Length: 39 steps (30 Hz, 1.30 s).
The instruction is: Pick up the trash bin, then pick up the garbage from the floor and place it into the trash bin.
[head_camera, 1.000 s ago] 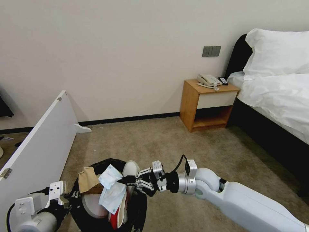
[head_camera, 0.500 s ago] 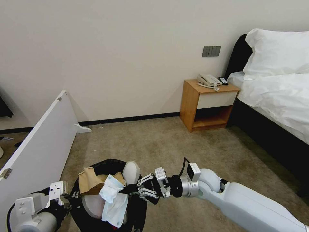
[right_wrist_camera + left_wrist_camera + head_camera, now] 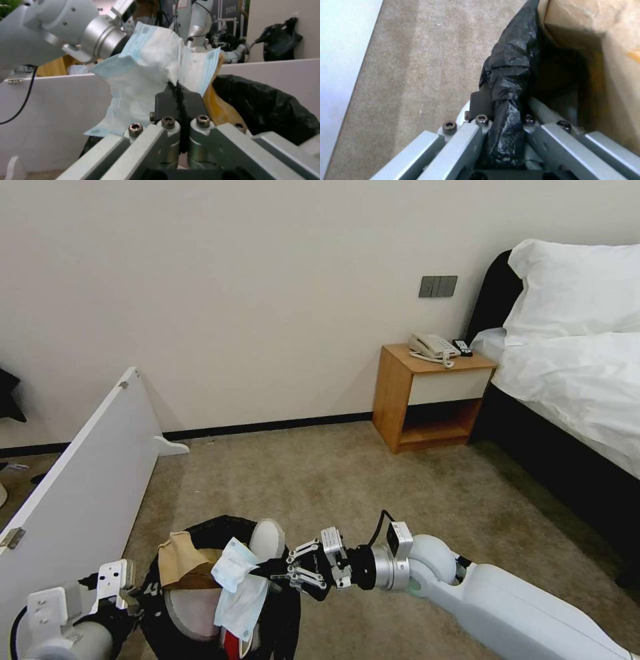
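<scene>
Left gripper (image 3: 506, 117): clamped on bin (image 3: 280, 607) rim, carrying it. Right gripper (image 3: 270, 569): pinching mask (image 3: 237, 587) over bin, unreleased.

The right arm reaches in from four o'clock in the head view, forearm low, its gripper (image 3: 277, 570) pointing toward nine o'clock with fingers pinched together. The left arm sits at seven o'clock, its gripper (image 3: 506, 130) clamped tight, wrist angled toward two o'clock.
</scene>
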### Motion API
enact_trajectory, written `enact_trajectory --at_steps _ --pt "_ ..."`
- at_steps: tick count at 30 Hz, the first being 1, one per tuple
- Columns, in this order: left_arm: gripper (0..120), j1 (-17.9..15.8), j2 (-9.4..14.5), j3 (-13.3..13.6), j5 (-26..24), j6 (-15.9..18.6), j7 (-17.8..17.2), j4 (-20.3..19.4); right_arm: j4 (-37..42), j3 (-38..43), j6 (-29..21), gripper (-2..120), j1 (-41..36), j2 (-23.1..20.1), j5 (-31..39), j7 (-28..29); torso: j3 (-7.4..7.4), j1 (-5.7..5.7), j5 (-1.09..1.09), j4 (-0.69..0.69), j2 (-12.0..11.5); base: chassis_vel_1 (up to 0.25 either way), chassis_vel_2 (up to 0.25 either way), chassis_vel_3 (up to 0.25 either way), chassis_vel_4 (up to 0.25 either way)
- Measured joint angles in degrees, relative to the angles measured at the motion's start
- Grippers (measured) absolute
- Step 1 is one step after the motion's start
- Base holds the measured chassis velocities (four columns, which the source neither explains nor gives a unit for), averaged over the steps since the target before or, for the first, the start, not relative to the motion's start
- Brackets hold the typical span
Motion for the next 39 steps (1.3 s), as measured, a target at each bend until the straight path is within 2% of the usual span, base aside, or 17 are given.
enact_trajectory --at_steps 13,17,19,20,22,23,25,26,28,29,31,32,33,34,37,38,39 --pt "2 -0.16 -0.58 0.31 -0.12 0.00 0.44 0.00 -1.31 -0.69 0.50 0 0.64 1.01 -0.13 1.61 0.00 0.00 0.00 0.00 0.00 0.000 0.000 0.000 0.000" --pt "2 -0.18 -0.91 0.59 -0.37 0.00 0.54 0.00 -1.84 -1.15 0.88 8 1.07 1.48 -0.13 2.16 0.00 0.00 0.00 0.00 0.00 0.000 0.000 0.000 0.000" --pt "2 -0.15 -1.04 0.74 -0.59 0.00 0.54 0.00 -2.16 -1.40 1.07 19 1.13 1.70 -0.21 2.55 0.00 0.00 0.00 0.00 0.00 0.000 0.000 0.000 0.000" --pt "2 -0.15 -1.04 0.74 -0.59 0.00 0.54 0.00 -2.16 -1.40 1.07 19 1.13 1.70 -0.21 2.55 0.00 0.00 0.00 0.00 0.00 0.000 0.000 0.000 0.000" --pt "2 -0.11 -1.09 0.78 -0.71 0.00 0.55 0.00 -2.40 -1.60 1.14 29 1.11 1.77 -0.32 2.72 0.00 0.00 0.00 0.00 0.00 0.000 0.000 0.000 0.000" --pt "2 -0.11 -1.09 0.78 -0.71 0.00 0.55 0.00 -2.40 -1.60 1.14 29 1.11 1.77 -0.32 2.72 0.00 0.00 0.00 0.00 0.00 0.000 0.000 0.000 0.000" --pt "2 -0.05 -1.14 0.78 -0.75 0.00 0.55 0.00 -2.40 -1.61 1.17 40 1.09 1.69 -0.32 2.81 0.00 0.00 0.00 0.00 0.00 0.000 0.000 0.000 0.000" --pt "2 -0.05 -1.14 0.78 -0.75 0.00 0.55 0.00 -2.40 -1.61 1.17 40 1.09 1.69 -0.32 2.81 0.00 0.00 0.00 0.00 0.00 0.000 0.000 0.000 0.000" --pt "2 -0.06 -1.23 0.84 -0.75 0.00 0.55 0.00 -2.40 -1.61 1.18 52 1.08 1.59 -0.32 2.86 0.00 0.00 0.00 0.00 0.00 0.000 0.000 0.000 0.000" --pt "2 -0.06 -1.23 0.84 -0.75 0.00 0.55 0.00 -2.40 -1.61 1.18 52 1.08 1.59 -0.32 2.86 0.00 0.00 0.00 0.00 0.00 0.000 0.000 0.000 0.000" --pt "2 -0.14 -1.30 0.94 -0.75 0.00 0.56 0.00 -2.51 -1.61 1.18 62 1.09 1.57 -0.32 2.89 0.00 0.00 0.00 0.00 0.00 0.000 0.000 0.000 0.000" --pt "2 -0.14 -1.30 0.94 -0.75 0.00 0.56 0.00 -2.51 -1.61 1.18 62 1.09 1.57 -0.32 2.89 0.00 0.00 0.00 0.00 0.00 0.000 0.000 0.000 0.000" --pt "2 -0.15 -1.32 0.96 -0.81 0.00 0.56 0.00 -2.63 -1.61 1.18 69 1.11 1.56 -0.32 2.89 0.00 0.00 0.00 0.00 0.00 0.000 0.000 0.000 0.000" --pt "2 -0.15 -1.32 0.96 -0.81 0.00 0.56 0.00 -2.63 -1.61 1.18 69 1.11 1.56 -0.32 2.89 0.00 0.00 0.00 0.00 0.00 0.000 0.000 0.000 0.000" --pt "2 -0.13 -1.31 0.96 -0.97 0.00 0.55 0.00 -2.89 -1.64 1.19 84 1.12 1.42 -0.32 2.85 0.00 0.00 0.00 0.00 0.00 0.000 0.000 0.000 0.000" --pt "2 -0.13 -1.31 0.96 -0.97 0.00 0.55 0.00 -2.89 -1.64 1.19 84 1.12 1.42 -0.32 2.85 0.00 0.00 0.00 0.00 0.00 0.000 0.000 0.000 0.000" --pt "2 -0.13 -1.29 0.94 -1.02 0.00 0.55 0.00 -2.90 -1.64 1.20 89 1.12 1.39 -0.31 2.82 0.00 0.00 0.00 0.00 0.00 0.000 0.000 0.000 0.000"
